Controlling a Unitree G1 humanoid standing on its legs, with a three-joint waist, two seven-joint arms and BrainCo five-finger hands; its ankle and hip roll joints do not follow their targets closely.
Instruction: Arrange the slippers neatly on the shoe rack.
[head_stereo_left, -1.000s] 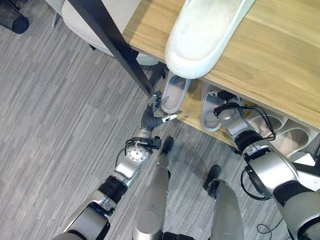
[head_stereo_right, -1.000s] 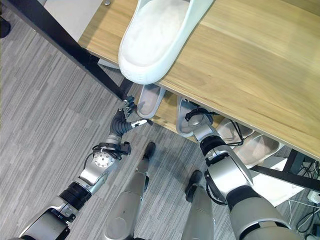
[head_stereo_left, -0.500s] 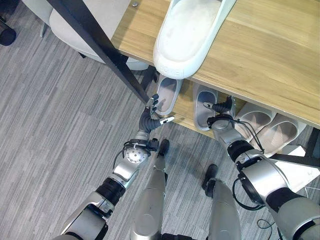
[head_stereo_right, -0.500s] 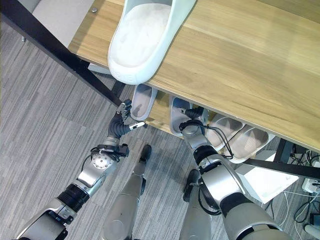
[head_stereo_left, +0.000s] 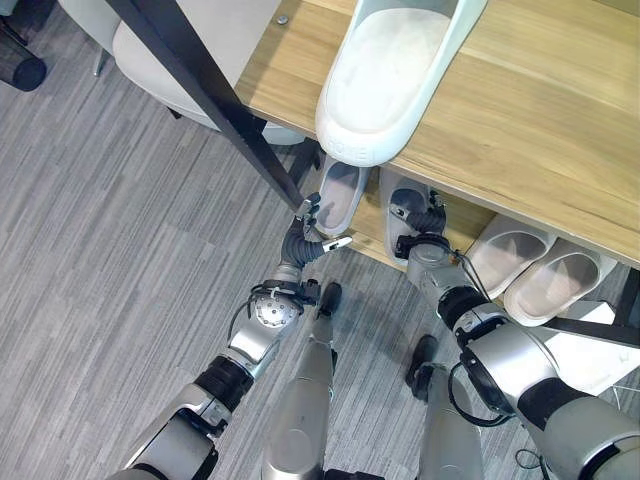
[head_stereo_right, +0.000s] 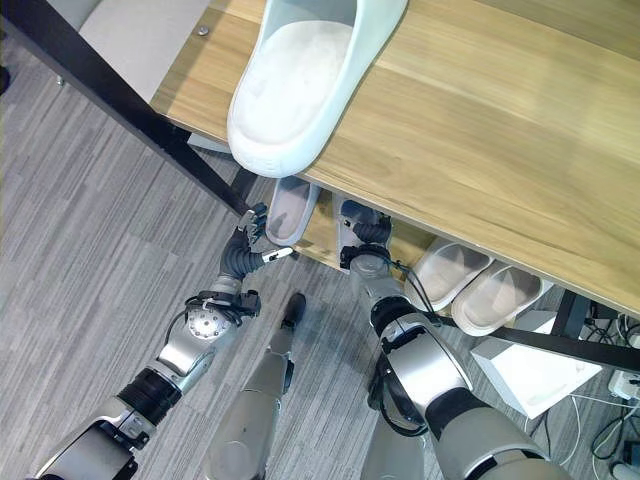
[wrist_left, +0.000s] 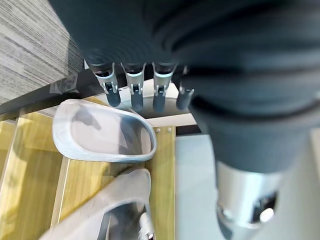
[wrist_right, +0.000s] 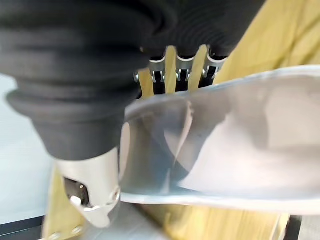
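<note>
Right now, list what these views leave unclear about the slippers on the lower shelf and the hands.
- Lower-shelf slippers: toes hidden under the top shelf in both eye views.
- Right hand: fingers hidden behind a slipper in its wrist view; grip unclear.
- Left hand: contact with the nearest slipper can't be judged.
- Top-shelf slipper: cut off by the frame edge.

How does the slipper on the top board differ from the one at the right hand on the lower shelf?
The top-board slipper lies on the wooden top, overhanging its edge, with no robot hand at it. The lower-shelf slipper sits tucked under that top, with the right robot hand at it. Both are pale.
</note>
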